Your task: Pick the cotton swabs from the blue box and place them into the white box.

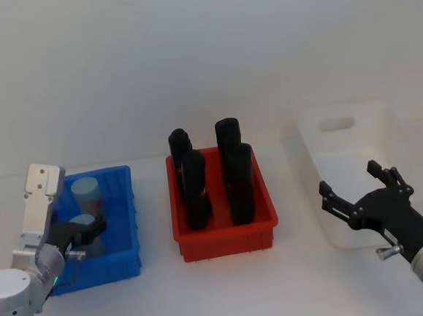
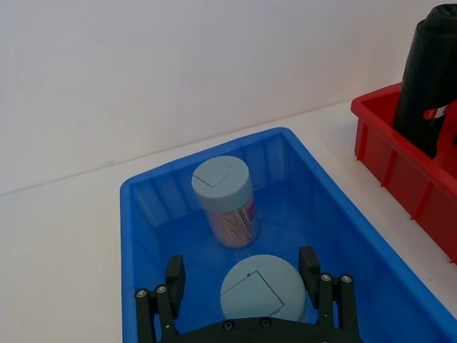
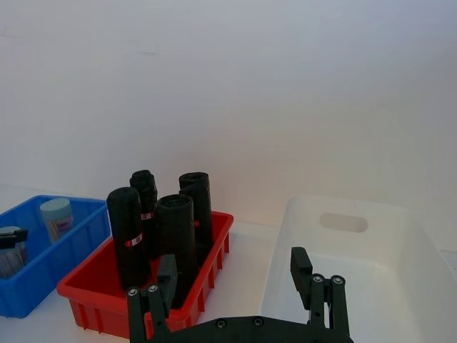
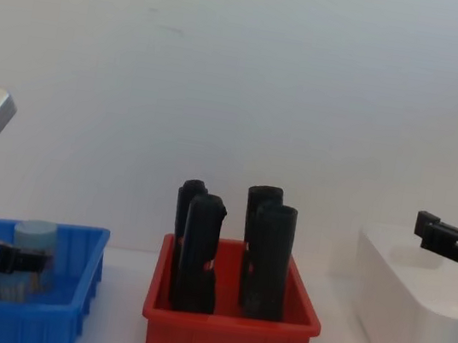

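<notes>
Left gripper [image 2: 241, 264], released, straddles cotton swabs [image 2: 260, 291] in blue box [image 2: 335, 214]; right gripper [image 1: 349, 177] released near white box [image 1: 307, 149].

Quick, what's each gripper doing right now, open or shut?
Left gripper: open, fingers straddling the near cotton swab tub in the blue box.
Right gripper: open, empty, by the white box.

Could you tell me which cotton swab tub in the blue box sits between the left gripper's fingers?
The tub nearer the robot; the open left gripper straddles its lid, while the other tub stands farther back.
</notes>
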`<state>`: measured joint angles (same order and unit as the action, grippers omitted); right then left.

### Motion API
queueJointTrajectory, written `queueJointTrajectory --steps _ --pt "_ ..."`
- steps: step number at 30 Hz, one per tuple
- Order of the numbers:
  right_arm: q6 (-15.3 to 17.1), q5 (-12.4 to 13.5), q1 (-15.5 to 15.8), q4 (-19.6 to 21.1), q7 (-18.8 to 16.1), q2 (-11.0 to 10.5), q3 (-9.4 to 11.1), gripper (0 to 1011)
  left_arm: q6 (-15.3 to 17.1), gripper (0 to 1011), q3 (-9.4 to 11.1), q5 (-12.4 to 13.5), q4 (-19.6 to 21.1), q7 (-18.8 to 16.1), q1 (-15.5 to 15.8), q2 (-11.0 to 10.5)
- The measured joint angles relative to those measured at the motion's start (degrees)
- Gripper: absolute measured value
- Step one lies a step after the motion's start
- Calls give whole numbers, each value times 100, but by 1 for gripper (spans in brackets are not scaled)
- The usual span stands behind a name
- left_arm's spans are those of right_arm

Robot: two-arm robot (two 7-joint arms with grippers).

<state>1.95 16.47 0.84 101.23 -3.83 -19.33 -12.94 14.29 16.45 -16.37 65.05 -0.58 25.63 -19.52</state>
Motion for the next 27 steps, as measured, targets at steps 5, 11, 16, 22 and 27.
queueJointTrajectory --steps 5,11,16,22,27 --pt "0 0 0 0 0 0 0 1001 -2 1004 -41 -110 -143 51 38 15" --pt "0 0 0 0 0 0 0 1001 -29 905 -87 -279 -281 165 72 33" --pt "0 0 0 0 0 0 0 1001 -77 784 -118 -420 -373 286 90 45" --pt "0 0 0 0 0 0 0 1001 -154 670 -148 -539 -458 408 105 58" --pt "0 0 0 0 0 0 0 1001 -201 670 -160 -563 -450 462 97 58"
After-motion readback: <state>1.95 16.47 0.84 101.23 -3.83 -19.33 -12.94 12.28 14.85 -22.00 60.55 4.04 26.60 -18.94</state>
